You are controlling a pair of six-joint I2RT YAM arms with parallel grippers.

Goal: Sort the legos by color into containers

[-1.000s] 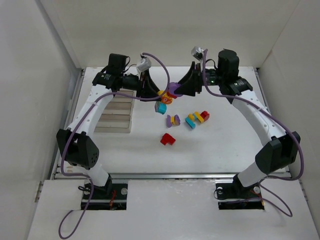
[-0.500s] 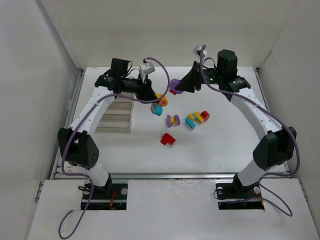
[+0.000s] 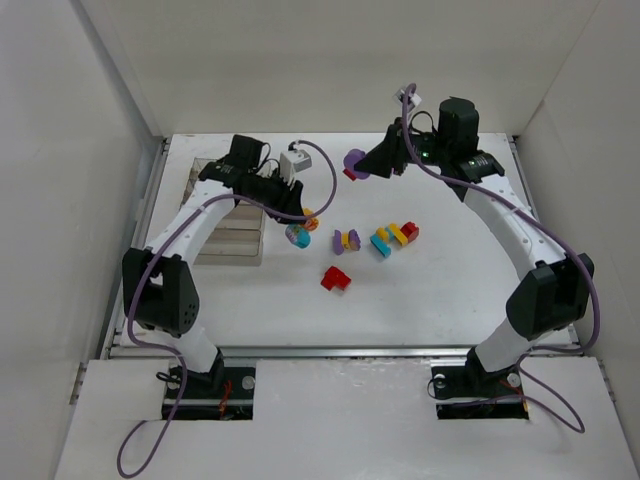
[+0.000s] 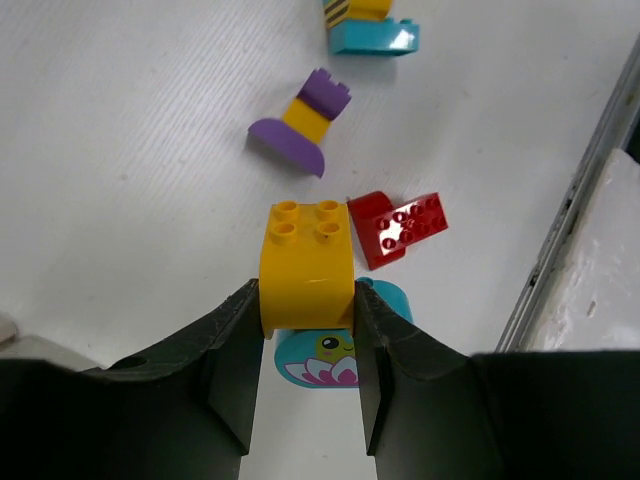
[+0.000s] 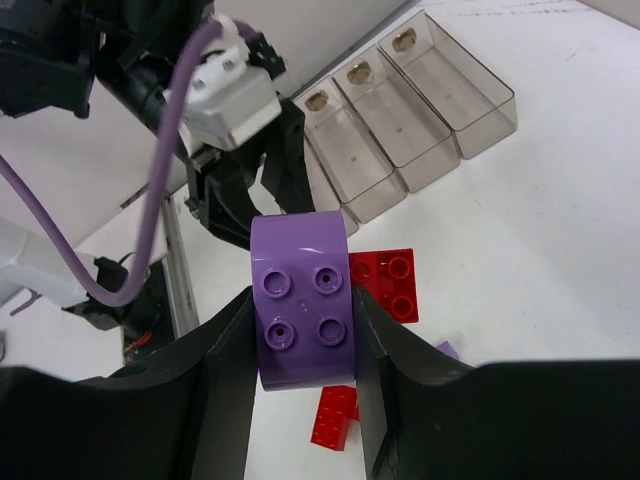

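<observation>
Purple plastic fills my right jaws: they are clamped on the flanks of a purple brick (image 5: 300, 305), studs toward the wrist camera, held up off the counter (image 3: 450, 290). A red piece (image 5: 385, 285) shows tight against the brick's far side. It is joined on.

My left jaws are clamped on a yellow brick (image 4: 306, 262), also lifted. A teal printed piece (image 4: 340, 345) sits under it and looks joined to it.

The containers (image 5: 400, 110) lie ahead of my right jaws and just to the outer side of my left jaws. The 3 compartments I can see hold no bricks, and the 4th is hidden behind my left arm. So I judge that nothing is sorted yet.

On the counter beyond my left jaws, a red brick (image 4: 398, 228) lies just past the tips. A purple-and-yellow pair (image 4: 300, 125) lies farther out, and a teal-and-yellow cluster (image 4: 370, 30) farthest.

Nearly all the work is left. The 2 held pieces need compartments, the yellow looks to need parting from the teal, and the mixed clusters need splitting before each colour can go in.
</observation>
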